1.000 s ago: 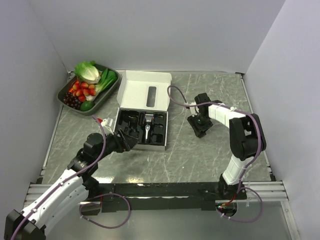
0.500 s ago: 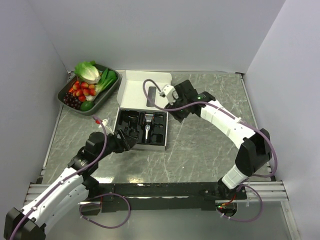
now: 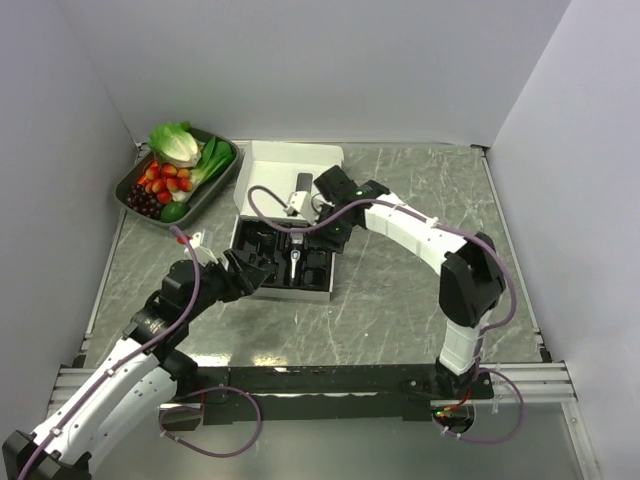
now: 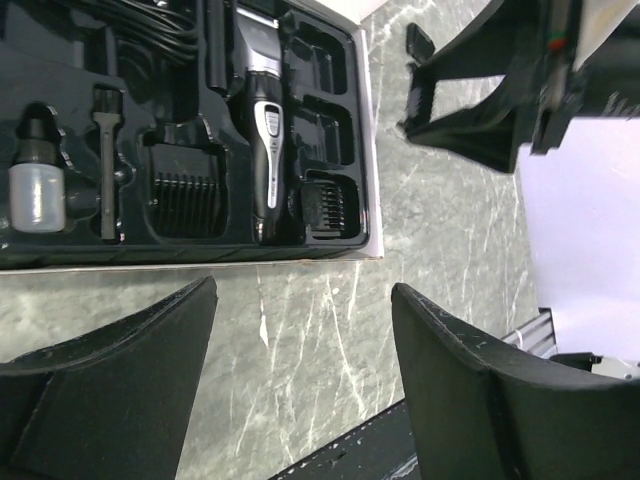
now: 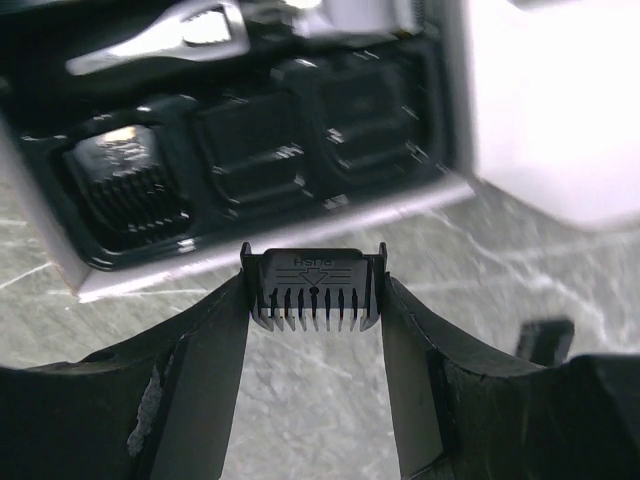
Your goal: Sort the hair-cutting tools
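Observation:
An open white box holds a black insert [image 3: 262, 250] with the black-and-silver hair clipper [image 3: 297, 262] [image 4: 262, 130] lying in its middle slot. Comb guards [image 4: 185, 200] fill other slots, beside a small bottle [image 4: 38, 190] and a brush [image 4: 105, 160]. My right gripper [image 3: 335, 228] [image 5: 314, 297] hovers at the insert's right edge, shut on a small black comb guard [image 5: 314, 288], teeth pointing down. An empty slot [image 5: 255, 150] lies just beyond it. My left gripper [image 3: 250, 272] [image 4: 305, 290] stands open and empty over the marble just in front of the box.
The box's white lid [image 3: 290, 180] lies folded back behind the insert. A dark tray of vegetables and fruit [image 3: 130, 185] sits at the back left corner. Grey walls close in both sides. A metal rail [image 3: 330, 378] runs along the near edge.
My right arm has swung left from the table's right side to the box's right edge. The left arm shifted slightly back and left, still open.

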Tool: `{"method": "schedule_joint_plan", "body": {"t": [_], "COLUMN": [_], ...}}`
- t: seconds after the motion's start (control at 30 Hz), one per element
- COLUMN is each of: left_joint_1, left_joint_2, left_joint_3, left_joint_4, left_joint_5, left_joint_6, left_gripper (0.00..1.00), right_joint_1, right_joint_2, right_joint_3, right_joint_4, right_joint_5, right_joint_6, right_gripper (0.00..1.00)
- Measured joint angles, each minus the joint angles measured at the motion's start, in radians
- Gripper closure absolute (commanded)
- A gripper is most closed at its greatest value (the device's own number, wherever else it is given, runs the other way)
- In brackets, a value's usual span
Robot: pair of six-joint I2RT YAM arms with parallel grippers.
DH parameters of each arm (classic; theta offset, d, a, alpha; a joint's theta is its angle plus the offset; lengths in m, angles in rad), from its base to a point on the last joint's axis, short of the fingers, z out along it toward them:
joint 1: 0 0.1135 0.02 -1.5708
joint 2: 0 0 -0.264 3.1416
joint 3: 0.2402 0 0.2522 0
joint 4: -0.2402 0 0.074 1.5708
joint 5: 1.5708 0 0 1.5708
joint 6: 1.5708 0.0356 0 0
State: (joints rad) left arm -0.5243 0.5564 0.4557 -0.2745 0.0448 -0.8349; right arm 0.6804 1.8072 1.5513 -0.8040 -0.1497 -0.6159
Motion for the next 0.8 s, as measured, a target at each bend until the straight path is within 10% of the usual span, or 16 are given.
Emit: {"method": "schedule_joint_plan", "body": {"t": [0.8], "left_joint_1": [0.000], "left_joint_2": [-0.040], "left_joint_3": [0.013], "left_joint_4": [-0.106], "left_joint_5": [-0.061], "left_joint_6": [-0.018], "left_gripper": [0.23], "right_joint_1": [0.076], "right_joint_2": [0.258], "right_joint_3": [0.186], "right_joint_4": [-0.101], "right_joint_5": [-0.056], "right_joint_6": [-0.108], "right_gripper": [0.48]}}
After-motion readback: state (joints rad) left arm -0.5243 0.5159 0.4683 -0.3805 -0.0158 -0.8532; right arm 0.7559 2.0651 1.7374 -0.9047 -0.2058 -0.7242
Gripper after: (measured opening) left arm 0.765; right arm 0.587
